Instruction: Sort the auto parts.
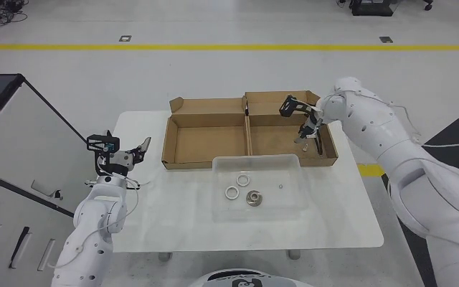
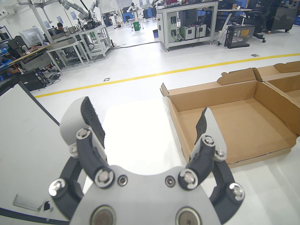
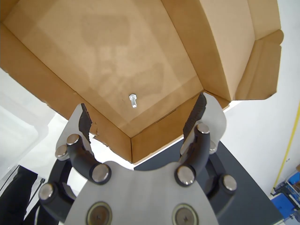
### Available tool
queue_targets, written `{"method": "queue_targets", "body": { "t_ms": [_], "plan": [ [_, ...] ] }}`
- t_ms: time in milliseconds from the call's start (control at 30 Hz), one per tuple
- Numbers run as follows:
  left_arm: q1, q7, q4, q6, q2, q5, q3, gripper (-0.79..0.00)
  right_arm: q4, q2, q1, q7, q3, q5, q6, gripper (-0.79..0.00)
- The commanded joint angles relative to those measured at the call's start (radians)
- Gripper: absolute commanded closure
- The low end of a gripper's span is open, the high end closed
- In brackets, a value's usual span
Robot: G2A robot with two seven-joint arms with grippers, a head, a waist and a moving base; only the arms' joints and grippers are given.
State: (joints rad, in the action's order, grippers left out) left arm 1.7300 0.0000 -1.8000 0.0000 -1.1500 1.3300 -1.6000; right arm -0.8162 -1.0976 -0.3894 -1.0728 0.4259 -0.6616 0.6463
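Over the right cardboard box [image 3: 178,24], my right gripper [image 3: 142,104] hangs wide open and empty above a small bolt [image 3: 133,101]; I see my left gripper [image 2: 146,106] equally open, empty.

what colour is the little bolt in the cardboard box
The bolt is silvery white; right wrist view.

White tbl [image 1: 344,215]; yellow floor line [image 1: 215,46] beyond it.
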Motion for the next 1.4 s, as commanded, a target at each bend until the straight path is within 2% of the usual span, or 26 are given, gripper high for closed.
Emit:
{"method": "queue_targets", "body": {
  "t_ms": [0, 133, 433, 600, 767, 1033, 1367],
  "plan": [
    [0.000, 0.000, 0.000, 0.000, 0.000, 0.000, 0.000, -0.785, -0.059, 0.022, -0.006, -0.019, 0.026, 0.010, 0.010, -0.785],
    [0.000, 0.000, 0.000, 0.000, 0.000, 0.000, 0.000, -0.785, -0.216, 0.077, -0.033, -0.079, 0.097, 0.056, 0.022, -0.785],
    [0.000, 0.000, 0.000, 0.000, 0.000, 0.000, 0.000, -0.785, -0.666, 0.235, -0.124, -0.177, 0.182, 0.148, -0.076, -0.785],
    [0.000, 0.000, 0.000, 0.000, 0.000, 0.000, 0.000, -0.785, -0.831, 0.314, -0.143, -0.219, 0.192, 0.250, -0.118, -0.785],
    [0.000, 0.000, 0.000, 0.000, 0.000, 0.000, 0.000, -0.785, -0.956, 0.375, -0.159, -0.267, 0.182, 0.325, -0.166, -0.785],
    [0.000, 0.000, 0.000, 0.000, 0.000, 0.000, 0.000, -0.785, -1.091, 0.433, -0.147, -0.326, 0.143, 0.374, -0.225, -0.785],
    [0.000, 0.000, 0.000, 0.000, 0.000, 0.000, 0.000, -0.785, -1.180, 0.444, -0.124, -0.399, 0.064, 0.400, -0.299, -0.785]
  ]
}}
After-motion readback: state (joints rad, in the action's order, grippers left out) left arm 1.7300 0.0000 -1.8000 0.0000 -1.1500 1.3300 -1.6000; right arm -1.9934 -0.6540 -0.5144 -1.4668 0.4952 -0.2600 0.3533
